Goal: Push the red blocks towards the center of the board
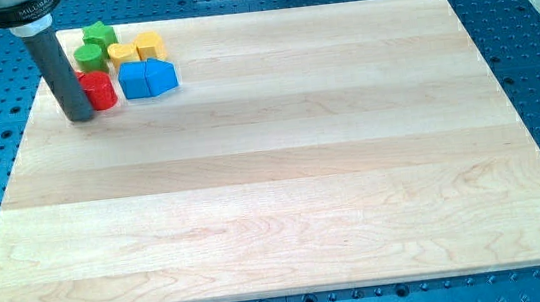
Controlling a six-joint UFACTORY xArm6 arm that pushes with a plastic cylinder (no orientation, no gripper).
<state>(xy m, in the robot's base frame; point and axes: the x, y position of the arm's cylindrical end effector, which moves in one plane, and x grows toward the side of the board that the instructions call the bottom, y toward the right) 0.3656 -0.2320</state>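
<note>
Blue perforated metal frames a pale wooden worktop (pixel 283 180), whose boards run in long horizontal bands of grain, and all the blocks sit bunched in its corner at the view's top left. No jaws exist on this arm (it ends in a plain dark rod), so nothing is clamped or held; my tip (pixel 79 118) rests on the wood, pressed against the left side of the red cylinder (pixel 98 91). A sliver of a second red block (pixel 81 80) shows just behind the rod, its shape hidden by it. Just above the red cylinder stands a green cylinder (pixel 89 57), and behind that a green star-shaped block (pixel 98 35). To the right of the green pieces lie two yellow blocks (pixel 137 50), touching one another, their shapes hard to make out. Below them, just right of the red cylinder, sit two blue blocks (pixel 148 79) side by side.
</note>
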